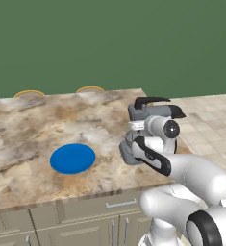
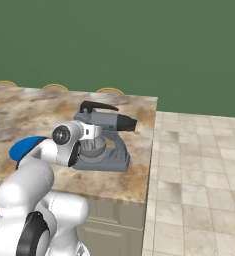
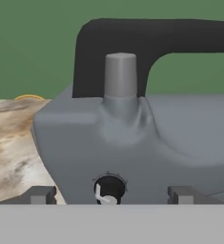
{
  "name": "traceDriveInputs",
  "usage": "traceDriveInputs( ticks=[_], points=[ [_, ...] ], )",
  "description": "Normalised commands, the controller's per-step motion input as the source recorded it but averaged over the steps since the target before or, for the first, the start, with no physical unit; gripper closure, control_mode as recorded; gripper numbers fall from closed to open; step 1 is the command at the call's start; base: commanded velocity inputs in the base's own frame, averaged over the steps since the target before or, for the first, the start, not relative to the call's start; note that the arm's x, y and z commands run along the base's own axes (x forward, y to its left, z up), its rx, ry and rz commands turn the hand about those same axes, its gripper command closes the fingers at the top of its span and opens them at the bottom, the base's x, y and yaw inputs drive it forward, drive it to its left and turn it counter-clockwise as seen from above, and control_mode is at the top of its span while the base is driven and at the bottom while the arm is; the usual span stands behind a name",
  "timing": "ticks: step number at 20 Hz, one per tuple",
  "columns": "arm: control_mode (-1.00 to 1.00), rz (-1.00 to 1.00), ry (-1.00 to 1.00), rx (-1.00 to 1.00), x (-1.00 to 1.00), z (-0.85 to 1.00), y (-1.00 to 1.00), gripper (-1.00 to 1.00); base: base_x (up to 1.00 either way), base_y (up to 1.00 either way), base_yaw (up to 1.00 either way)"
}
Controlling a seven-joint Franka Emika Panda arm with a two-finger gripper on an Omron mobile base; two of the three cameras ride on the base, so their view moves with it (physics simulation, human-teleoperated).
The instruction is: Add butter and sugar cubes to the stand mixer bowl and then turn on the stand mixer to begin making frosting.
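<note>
The grey stand mixer [image 2: 111, 121] stands near the counter's right end, its black curved lever [image 3: 132, 35] on top of the head. The stand mixer bowl [image 2: 94, 149], grey metal, sits under the head on the base. My gripper [image 3: 111, 194] is open and pressed close to the side of the mixer head [image 1: 155, 111]. Its two dark fingertips [image 3: 41, 194] stand wide apart on either side of a small black dial [image 3: 108, 187] with a white pointer. In the right base view my hand [image 2: 90, 132] partly covers the bowl. The butter and sugar cubes are out of view.
A round blue plate [image 1: 72, 158] lies on the marble counter [image 1: 28, 129], left of the mixer. Yellow-rimmed round shapes [image 1: 29, 92] peek over the counter's far edge. The counter ends just right of the mixer, with tiled floor [image 2: 199, 165] beyond. Cabinet drawers [image 1: 85, 216] run below.
</note>
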Motion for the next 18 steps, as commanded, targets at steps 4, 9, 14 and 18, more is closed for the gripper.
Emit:
traceDriveInputs(
  ticks=[4, 9, 14, 18],
  points=[
    [-1.0, 0.0, 0.0, 0.0, 0.0, 0.0, 0.0, 1.0, 0.0, 0.0, 0.0],
    [-1.0, 0.0, 0.0, 0.0, 0.0, 0.0, 0.0, 1.0, 0.0, 0.0, 0.0],
    [-1.0, 0.0, 0.0, 0.0, 0.0, 0.0, 0.0, 1.0, 0.0, 0.0, 0.0],
    [-1.0, 0.0, 0.03, 0.03, 0.0, 0.0, -0.01, 1.0, 0.0, 0.0, 0.0]
  ],
)
